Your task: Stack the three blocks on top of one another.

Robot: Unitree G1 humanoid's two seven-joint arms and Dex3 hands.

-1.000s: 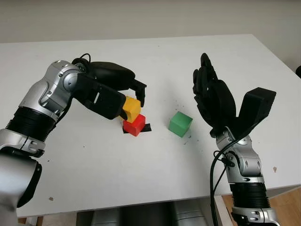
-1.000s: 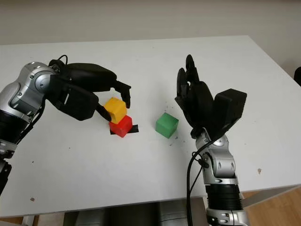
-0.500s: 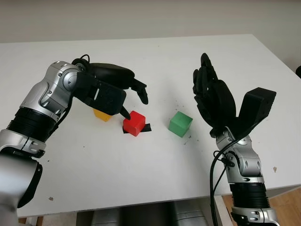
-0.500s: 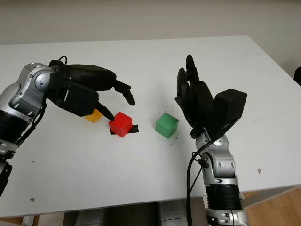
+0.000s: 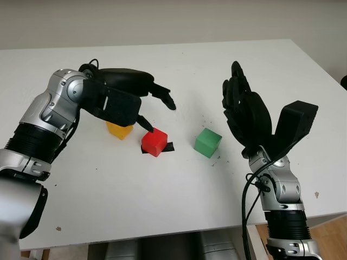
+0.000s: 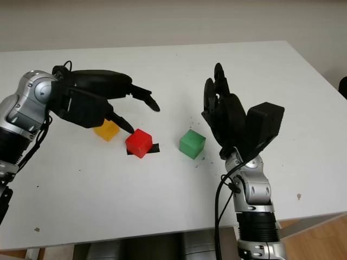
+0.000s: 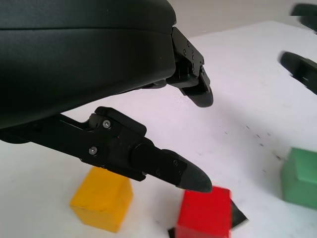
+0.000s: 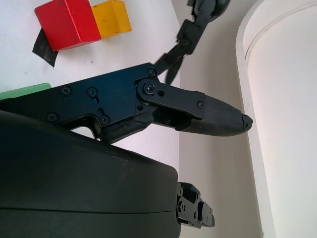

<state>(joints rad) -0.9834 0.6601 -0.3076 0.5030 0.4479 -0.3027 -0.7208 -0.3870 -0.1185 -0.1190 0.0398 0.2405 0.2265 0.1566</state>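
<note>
Three blocks are seen on the white table [image 5: 179, 70], one of each colour, and all three lie directly on the tabletop; none is stacked on another. The yellow block [image 5: 119, 130] is placed furthest left. The red block [image 5: 154, 142] is found just to its right and slightly nearer, resting on a small patch of black tape [image 5: 168, 147] that shows at its right side. The green block [image 5: 208, 142] is set further right, apart from the red one, with a scatter of dark specks [image 5: 209, 117] on the table around it.

Two hands are counted. The left hand [image 5: 143, 105] is held above the table over the yellow and red blocks; nothing is grasped by it and it is released. One fingertip [image 7: 194, 179] is seen just above the red block's far left edge, with no contact that can be made out, while another finger [image 5: 165, 97] is extended to the right, over bare table beyond the red block. The yellow block is partly covered from above by the hand's black shell.

The right hand [image 5: 244, 111] is raised upright to the right of the green block, clear of it, open and holding nothing.
</note>
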